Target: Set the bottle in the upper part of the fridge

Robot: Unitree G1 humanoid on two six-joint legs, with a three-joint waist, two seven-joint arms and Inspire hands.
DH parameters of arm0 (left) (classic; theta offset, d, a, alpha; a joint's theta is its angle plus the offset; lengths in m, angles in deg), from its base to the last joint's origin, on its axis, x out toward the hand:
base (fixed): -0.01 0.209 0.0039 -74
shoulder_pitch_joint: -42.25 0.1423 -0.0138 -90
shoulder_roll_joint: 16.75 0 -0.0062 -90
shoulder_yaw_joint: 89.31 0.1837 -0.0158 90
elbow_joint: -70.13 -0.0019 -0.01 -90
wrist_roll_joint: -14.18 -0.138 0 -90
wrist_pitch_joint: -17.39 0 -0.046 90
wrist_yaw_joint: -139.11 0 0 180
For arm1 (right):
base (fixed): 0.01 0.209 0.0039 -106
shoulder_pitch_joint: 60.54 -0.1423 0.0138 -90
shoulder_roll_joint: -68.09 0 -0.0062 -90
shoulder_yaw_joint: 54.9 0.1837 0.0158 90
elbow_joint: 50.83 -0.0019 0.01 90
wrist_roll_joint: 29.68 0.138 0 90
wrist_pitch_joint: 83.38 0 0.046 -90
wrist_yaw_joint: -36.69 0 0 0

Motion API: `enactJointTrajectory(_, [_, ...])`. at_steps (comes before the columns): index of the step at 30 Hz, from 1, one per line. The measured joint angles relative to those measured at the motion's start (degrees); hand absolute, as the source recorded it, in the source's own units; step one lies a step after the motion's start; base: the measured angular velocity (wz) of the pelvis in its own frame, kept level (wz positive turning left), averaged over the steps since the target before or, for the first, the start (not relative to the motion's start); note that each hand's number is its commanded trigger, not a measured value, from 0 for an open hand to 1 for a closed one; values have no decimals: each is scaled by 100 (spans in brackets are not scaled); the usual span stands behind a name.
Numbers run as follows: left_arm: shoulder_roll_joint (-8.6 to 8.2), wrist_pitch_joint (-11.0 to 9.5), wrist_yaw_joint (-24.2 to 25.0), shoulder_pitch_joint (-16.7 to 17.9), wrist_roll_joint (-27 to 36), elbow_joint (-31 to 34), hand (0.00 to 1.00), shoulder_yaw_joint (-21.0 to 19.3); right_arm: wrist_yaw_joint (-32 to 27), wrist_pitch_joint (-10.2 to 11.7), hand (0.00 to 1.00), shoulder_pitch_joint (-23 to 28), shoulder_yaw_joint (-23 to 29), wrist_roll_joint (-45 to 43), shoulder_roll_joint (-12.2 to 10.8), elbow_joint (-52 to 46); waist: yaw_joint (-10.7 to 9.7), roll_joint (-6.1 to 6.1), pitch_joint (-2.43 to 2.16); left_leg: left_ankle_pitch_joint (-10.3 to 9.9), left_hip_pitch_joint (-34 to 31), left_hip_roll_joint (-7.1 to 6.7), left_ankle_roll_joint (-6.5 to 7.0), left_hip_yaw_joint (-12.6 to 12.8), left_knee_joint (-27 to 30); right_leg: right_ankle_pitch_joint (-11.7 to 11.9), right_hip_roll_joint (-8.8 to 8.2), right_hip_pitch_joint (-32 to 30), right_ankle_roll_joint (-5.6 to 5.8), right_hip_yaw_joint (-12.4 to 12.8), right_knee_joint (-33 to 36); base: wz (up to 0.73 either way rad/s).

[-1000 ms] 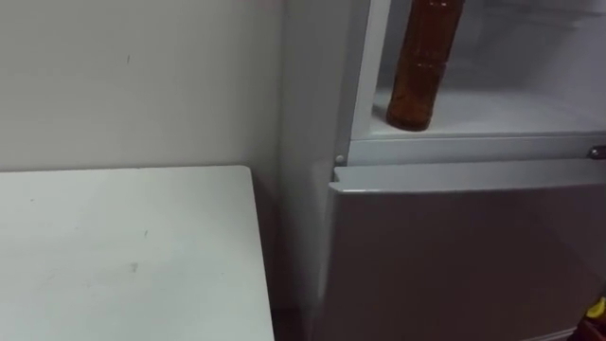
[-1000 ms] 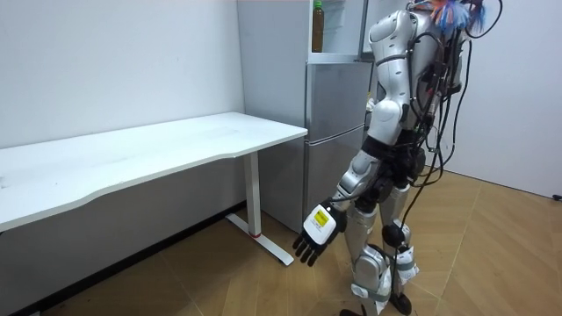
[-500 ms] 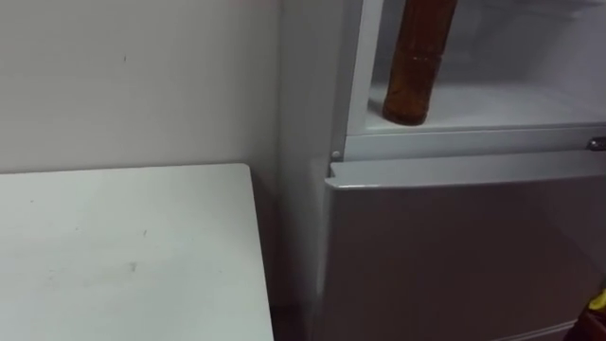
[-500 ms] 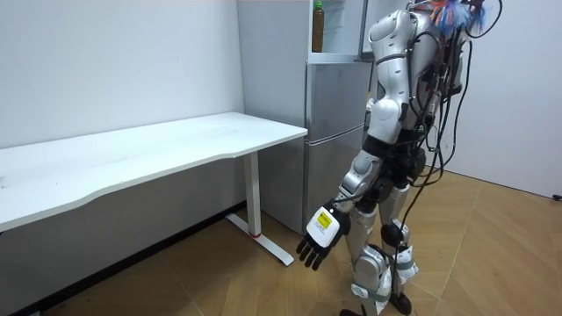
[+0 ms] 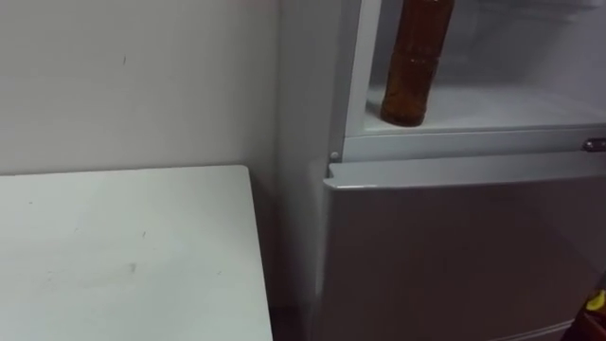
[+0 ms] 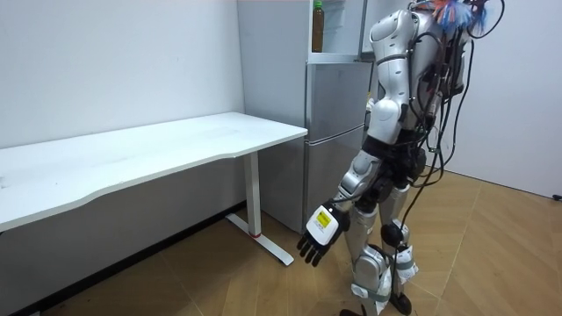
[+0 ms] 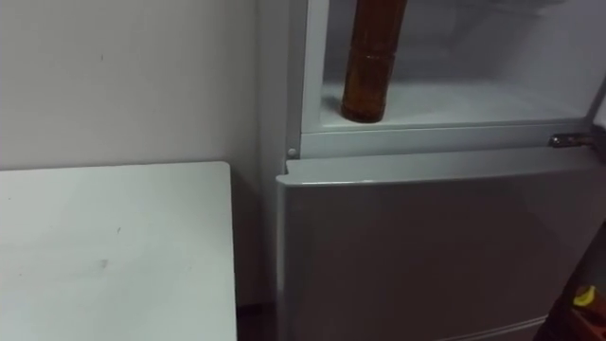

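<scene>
Bottle [image 5: 414,62]: brown, set upright on the shelf [image 5: 492,109] of the upper fridge compartment, at the front left corner, just beside the left inner wall. Base is planted on the shelf and the long axis is vertical. The neck is taken to point up, though the top is cut off in the eye views. Nothing is touching it. The compartment is seen open from the front. The upper door appears to be swung aside to the room view's right, but that part is hard to make out. The lower fridge door [image 5: 454,246] is closed, directly under the shelf edge.

The robot is stood close in front of the fridge, with the white counter [image 5: 123,256] to its left, set against the fridge side. The left robot hand [image 6: 319,237] is hung low beside the thigh, back of the hand toward the room camera. Its fingers are loose and nearly straight, pointing at the floor, and nothing is held.

Key relation: the bottle lies well above and ahead of the left robot hand, well apart from it, with the whole lower door between the two heights. No grasp is set up.

Judged from this, placement is done and the bottle is released inside the upper fridge. Only shutting the upper door may be left, and the right arm is already raised.
</scene>
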Motion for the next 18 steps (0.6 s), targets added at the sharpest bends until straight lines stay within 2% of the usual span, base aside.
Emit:
enactJointTrajectory(6, [-12,5,62,-58,-8,-213,0,-188,72,-25,0,11,-63,-234,-2,-65,6,-1,1,0,17,-8,0,34,0,-38,-17,-29,-1,10,83,0])
enactJointTrajectory(11, [-15,-1,61,-127,-8,-301,0,-191,140,-128,0,12,-76,-584,-2,-82,12,-1,1,0,35,-13,0,39,1,-59,-25,-25,-2,16,117,0])
enactJointTrajectory(18, [-14,-43,60,-127,-7,-307,0,-191,290,-128,0,24,-82,-842,-5,-82,6,0,1,0,37,-14,0,54,1,-59,-25,-28,-1,28,117,0])
